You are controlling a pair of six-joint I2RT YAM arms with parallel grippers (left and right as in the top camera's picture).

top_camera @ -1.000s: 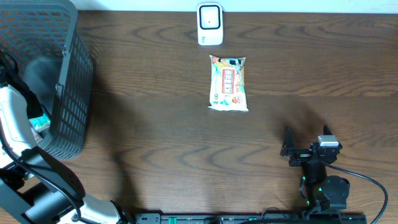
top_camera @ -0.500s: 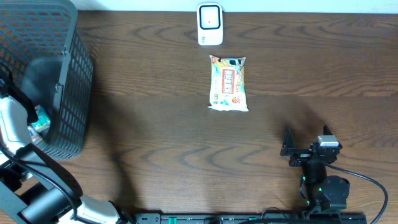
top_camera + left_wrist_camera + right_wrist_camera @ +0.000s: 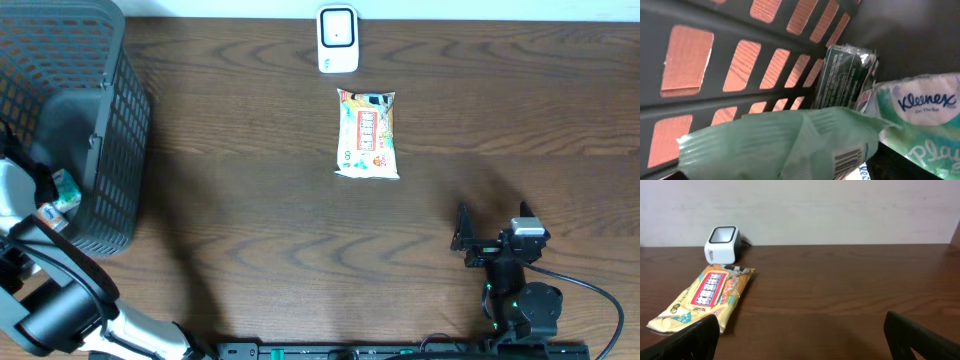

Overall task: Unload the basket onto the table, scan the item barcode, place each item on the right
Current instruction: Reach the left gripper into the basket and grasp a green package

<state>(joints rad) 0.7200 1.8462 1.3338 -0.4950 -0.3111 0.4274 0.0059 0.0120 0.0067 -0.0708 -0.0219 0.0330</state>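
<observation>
My left gripper (image 3: 48, 198) reaches inside the black mesh basket (image 3: 112, 130) at the table's left edge. It is closing on a pale green packet (image 3: 775, 142). That packet fills the bottom of the left wrist view and hides the fingers; its barcode (image 3: 847, 160) faces the camera. From overhead the packet (image 3: 62, 187) shows as a teal patch by the basket wall. The white scanner (image 3: 337, 38) stands at the far middle of the table. My right gripper (image 3: 492, 216) rests open near the front right, with nothing between its fingers.
A yellow wipes pack (image 3: 367, 133) lies flat just in front of the scanner (image 3: 722, 244). Inside the basket (image 3: 715, 65) lie a Kleenex pack (image 3: 920, 120) and a dark green packet (image 3: 842, 75). Bare wood stretches between the basket and the wipes pack (image 3: 705, 297).
My left arm has shifted toward the near left inside the basket, lowering toward the green packet. The right arm has not moved.
</observation>
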